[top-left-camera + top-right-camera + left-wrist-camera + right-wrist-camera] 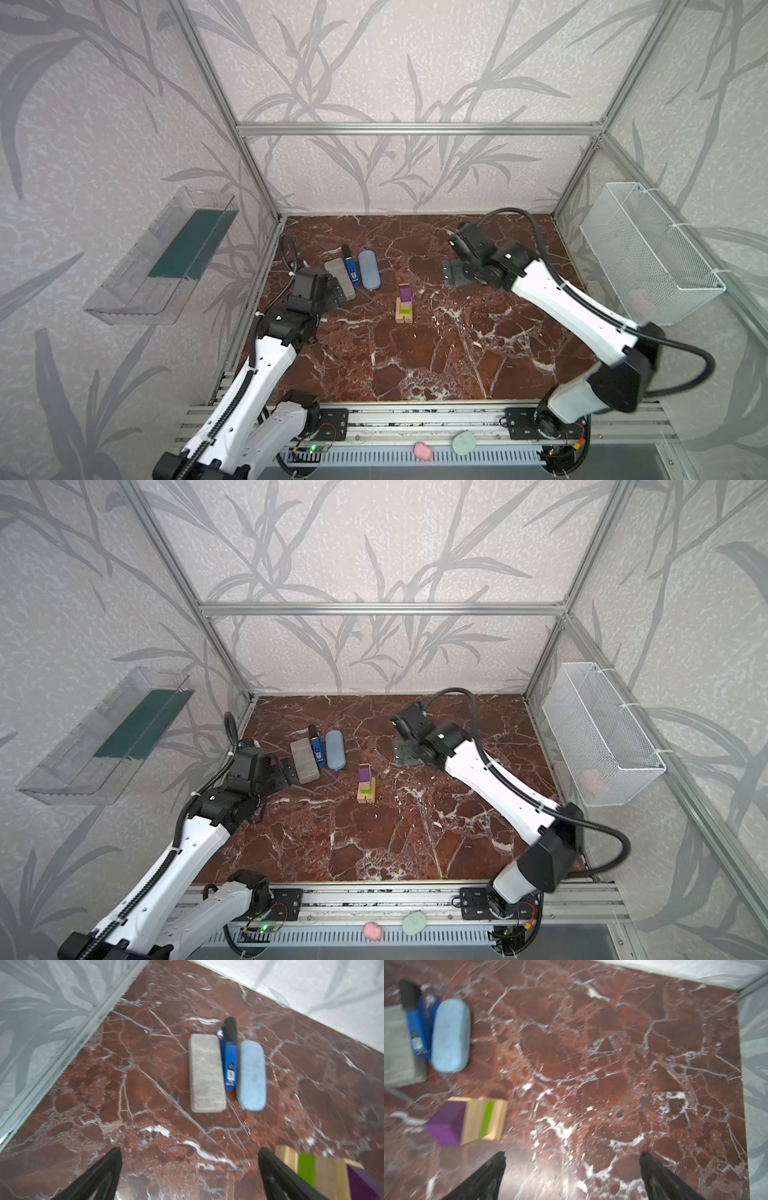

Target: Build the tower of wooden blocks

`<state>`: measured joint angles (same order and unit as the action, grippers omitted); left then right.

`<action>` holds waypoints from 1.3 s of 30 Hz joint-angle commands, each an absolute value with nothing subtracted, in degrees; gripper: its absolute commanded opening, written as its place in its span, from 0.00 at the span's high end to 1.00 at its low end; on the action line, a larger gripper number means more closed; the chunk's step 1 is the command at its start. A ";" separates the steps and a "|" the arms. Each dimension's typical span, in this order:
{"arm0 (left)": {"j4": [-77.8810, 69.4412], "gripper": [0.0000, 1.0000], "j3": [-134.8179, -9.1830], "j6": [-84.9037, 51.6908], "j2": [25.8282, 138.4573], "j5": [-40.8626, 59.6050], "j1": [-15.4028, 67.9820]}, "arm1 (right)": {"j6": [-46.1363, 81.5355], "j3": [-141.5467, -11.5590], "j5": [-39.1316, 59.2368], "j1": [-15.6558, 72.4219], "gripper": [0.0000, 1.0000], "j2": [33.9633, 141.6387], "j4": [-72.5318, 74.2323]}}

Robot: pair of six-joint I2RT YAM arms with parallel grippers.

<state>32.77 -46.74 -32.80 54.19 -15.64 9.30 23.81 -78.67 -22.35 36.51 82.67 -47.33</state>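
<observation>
At centre, the tower (405, 305) stands free; left gripper (189, 1149), right gripper (572, 1153) agape

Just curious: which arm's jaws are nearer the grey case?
Left. The left gripper has its jaws right beside the grey case; the right gripper is far off, past the tower.

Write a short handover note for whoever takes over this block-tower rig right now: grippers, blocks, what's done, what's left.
Left gripper: open, empty, beside the grey case.
Right gripper: open, empty, apart from the tower, over the table.
Tower: stands mid-table, tan layers, lime-green block, purple block on top.
Done: stacking; no loose wood blocks visible.
Left: apparently nothing but pulling the arms clear.
</observation>
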 commanded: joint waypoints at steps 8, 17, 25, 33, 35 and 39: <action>-5.64 0.02 -33.86 -18.31 66.08 -24.44 -3.51 | 7.63 -41.09 -27.31 13.67 0.01 72.15 1.17; -45.85 0.01 -19.97 -6.92 78.87 -12.60 -3.54 | 4.30 -30.88 -18.19 8.64 0.01 83.70 27.39; -65.66 0.01 -15.80 -2.71 90.03 -3.54 -3.52 | -5.48 -18.93 -4.88 8.02 0.01 89.25 59.77; -56.46 0.01 -20.61 -3.18 89.95 -8.72 -2.57 | -3.78 -21.52 -3.56 5.98 0.01 90.76 55.63; -53.20 0.01 -21.11 -3.40 88.81 -8.88 -2.35 | -4.04 -21.36 -3.73 6.13 0.01 90.92 56.44; -54.83 0.01 -20.75 -3.08 89.30 -8.92 -2.31 | -4.04 -21.32 -3.69 6.25 0.01 90.99 56.51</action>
